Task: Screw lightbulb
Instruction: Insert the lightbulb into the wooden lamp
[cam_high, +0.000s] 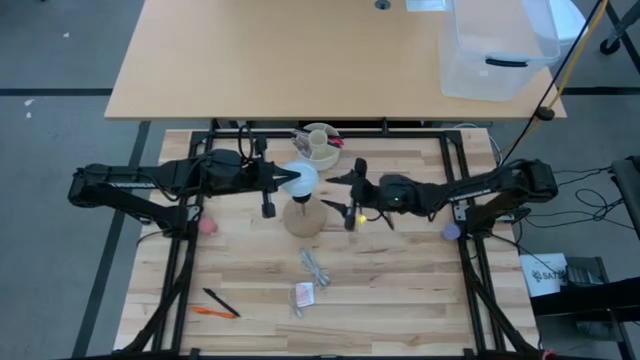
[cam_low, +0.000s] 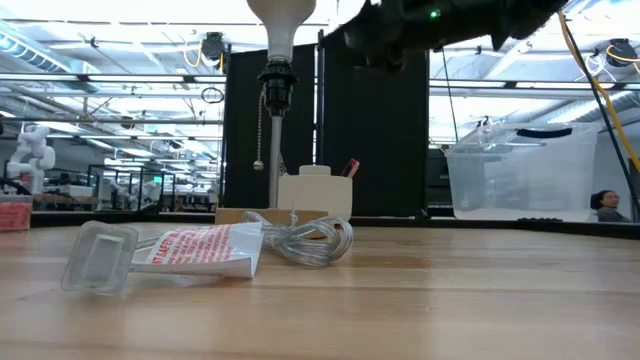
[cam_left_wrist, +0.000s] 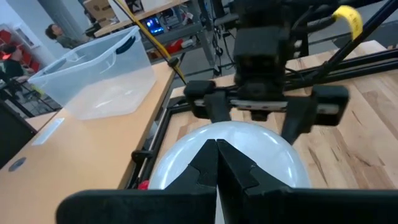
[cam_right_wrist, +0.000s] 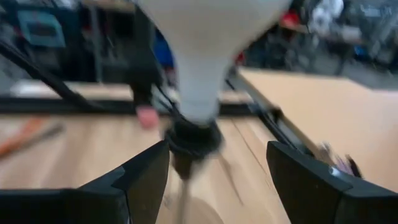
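Closed left fingers (cam_left_wrist: 217, 171) press together against the lightbulb (cam_left_wrist: 233, 149), hiding only part of its dome; right fingers (cam_right_wrist: 305, 180) stand apart beside its blurred neck.

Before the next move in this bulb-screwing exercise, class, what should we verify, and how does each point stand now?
1. Lightbulb seated neck-down in the black socket: ok, the low view shows it upright on top.
2. Right end effector open around the bulb's neck: not yet, fingers stand apart short of it, not touching.
3. Left end effector shut, at the bulb's dome: ok; whether it presses on the dome, cannot tell.
4. Wooden base upright on the table: ok.
5. Thread fully turned in: cannot tell.
6. Coiled cord and packet away from the base: ok in the high view.
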